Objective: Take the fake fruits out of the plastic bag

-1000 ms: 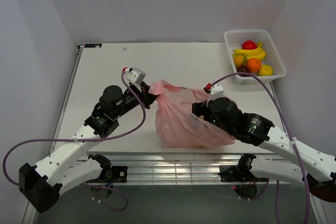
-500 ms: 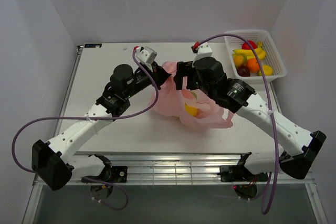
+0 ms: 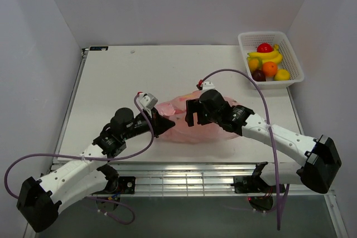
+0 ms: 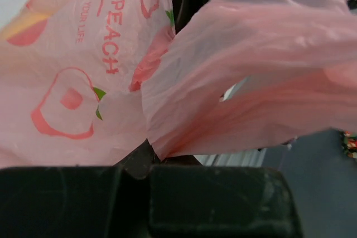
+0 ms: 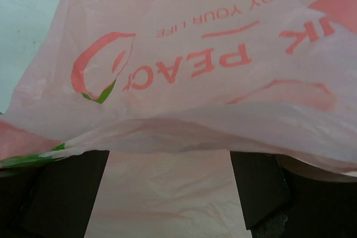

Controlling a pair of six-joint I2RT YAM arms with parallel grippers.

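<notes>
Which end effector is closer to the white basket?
Right. The right end effector is at the bag on the side toward the basket; the left end effector pinches the bag's opposite side.

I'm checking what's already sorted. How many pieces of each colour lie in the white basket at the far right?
Red fruit: 1
Banana bunch: 1
Yellow-green fruit: 1
Orange fruit: 1
Dark purple fruit: 1
Yellow fruit: 1
Total in the white basket: 6
</notes>
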